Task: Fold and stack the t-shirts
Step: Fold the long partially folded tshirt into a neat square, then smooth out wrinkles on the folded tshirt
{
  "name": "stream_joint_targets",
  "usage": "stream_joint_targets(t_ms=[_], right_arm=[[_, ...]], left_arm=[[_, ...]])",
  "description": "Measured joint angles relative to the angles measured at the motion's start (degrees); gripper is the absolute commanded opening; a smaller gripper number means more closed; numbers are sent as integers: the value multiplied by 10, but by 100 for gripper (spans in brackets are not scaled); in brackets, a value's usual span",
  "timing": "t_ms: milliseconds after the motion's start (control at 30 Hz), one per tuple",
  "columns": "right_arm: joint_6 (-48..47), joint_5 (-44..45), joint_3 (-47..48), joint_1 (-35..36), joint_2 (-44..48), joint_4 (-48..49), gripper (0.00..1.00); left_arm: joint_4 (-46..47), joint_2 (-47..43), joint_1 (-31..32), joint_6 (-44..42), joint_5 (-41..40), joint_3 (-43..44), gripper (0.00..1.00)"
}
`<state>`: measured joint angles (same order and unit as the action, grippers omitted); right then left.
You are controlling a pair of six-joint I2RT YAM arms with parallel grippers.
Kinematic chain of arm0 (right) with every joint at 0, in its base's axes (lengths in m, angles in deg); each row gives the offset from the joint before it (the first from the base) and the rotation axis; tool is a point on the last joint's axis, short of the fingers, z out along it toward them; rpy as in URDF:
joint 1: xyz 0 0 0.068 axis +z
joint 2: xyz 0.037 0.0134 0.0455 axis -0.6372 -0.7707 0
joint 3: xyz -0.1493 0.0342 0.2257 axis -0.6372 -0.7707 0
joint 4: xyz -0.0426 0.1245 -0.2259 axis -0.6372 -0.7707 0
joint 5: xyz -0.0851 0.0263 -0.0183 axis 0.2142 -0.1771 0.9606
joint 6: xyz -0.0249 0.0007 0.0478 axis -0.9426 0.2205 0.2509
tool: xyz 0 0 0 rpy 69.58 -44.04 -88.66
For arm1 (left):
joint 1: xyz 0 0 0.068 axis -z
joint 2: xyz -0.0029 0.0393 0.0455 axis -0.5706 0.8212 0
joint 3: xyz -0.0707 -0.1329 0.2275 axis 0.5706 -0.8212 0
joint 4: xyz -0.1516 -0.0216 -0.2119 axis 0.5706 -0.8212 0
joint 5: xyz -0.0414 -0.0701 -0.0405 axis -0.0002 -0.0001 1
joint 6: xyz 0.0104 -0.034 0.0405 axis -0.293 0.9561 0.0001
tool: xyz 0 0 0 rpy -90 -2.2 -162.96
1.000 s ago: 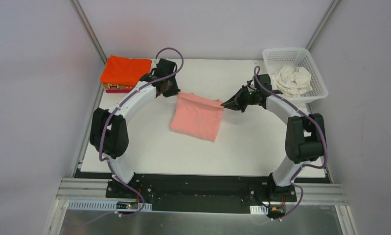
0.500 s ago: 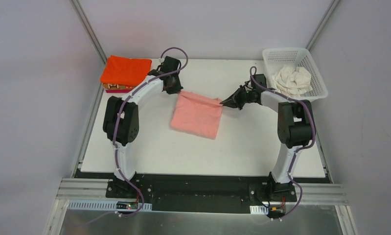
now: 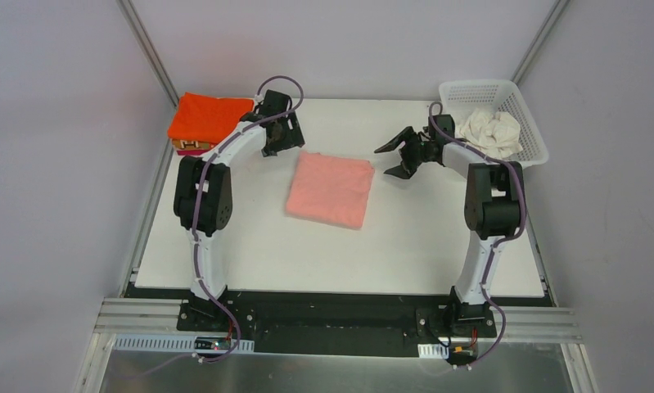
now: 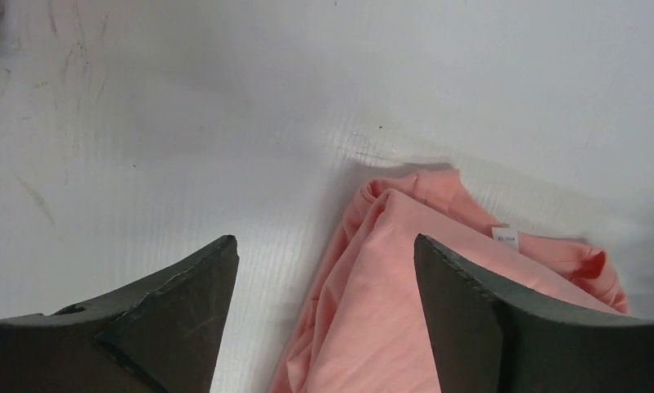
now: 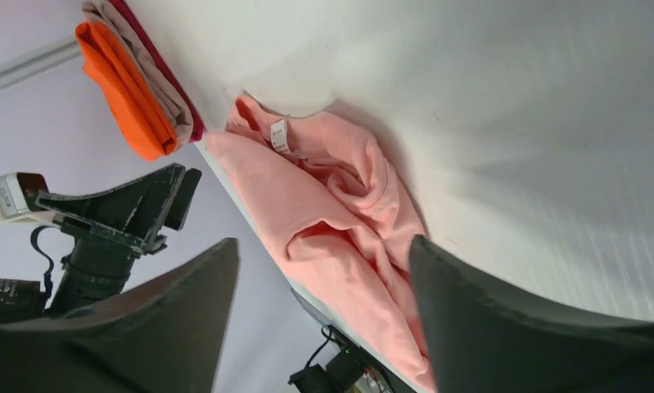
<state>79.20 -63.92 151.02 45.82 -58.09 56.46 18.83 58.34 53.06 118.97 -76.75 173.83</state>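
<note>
A salmon pink t-shirt [image 3: 331, 190] lies folded into a rectangle mid-table, free of both grippers. My left gripper [image 3: 281, 141] hovers open just off its far left corner. In the left wrist view the gripper [image 4: 323, 246] is open above the shirt's [image 4: 389, 311] bunched edge. My right gripper [image 3: 391, 160] is open just beyond the far right corner. Its wrist view shows that gripper [image 5: 323, 244] empty over the shirt [image 5: 307, 188]. A folded stack with an orange t-shirt [image 3: 209, 116] on top sits far left. A crumpled cream-white t-shirt [image 3: 491, 133] fills the basket.
The white lattice basket [image 3: 471, 88] stands at the table's far right corner. In the right wrist view the stack [image 5: 123, 82] shows orange over beige and magenta layers, at the table's far left edge. Grey walls close in the table on three sides.
Both grippers were shut on the pink shirt's far corners; now both have opened, let go and drawn back a little. The shirt has settled flat.
</note>
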Motion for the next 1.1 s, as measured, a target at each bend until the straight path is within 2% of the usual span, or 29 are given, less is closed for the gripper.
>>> stream_joint_targets(t_ms=[33,67,100,267,433,633,833,1100], right_arm=[[-2,9,-2,-1,6,-5,90],[-8,24,-9,-1,20,-9,98],[-9,31,-17,0,34,-13,99],[-20,53,-62,26,123,-23,100],[-17,50,-63,82,140,-1,100],[-7,46,-10,117,91,14,100],[-4,69,44,106,23,30,100],[18,78,55,77,-63,43,100]], left_arm=[[0,-2,-3,0,1,-1,95],[-1,-6,-3,-1,6,-3,98],[0,-13,-4,-2,11,-6,99],[0,-51,-2,-2,83,-16,99],[2,-55,-2,-1,141,-13,99],[1,-5,-2,-1,196,43,99],[3,73,-2,0,238,96,99],[4,142,-2,11,256,121,99]])
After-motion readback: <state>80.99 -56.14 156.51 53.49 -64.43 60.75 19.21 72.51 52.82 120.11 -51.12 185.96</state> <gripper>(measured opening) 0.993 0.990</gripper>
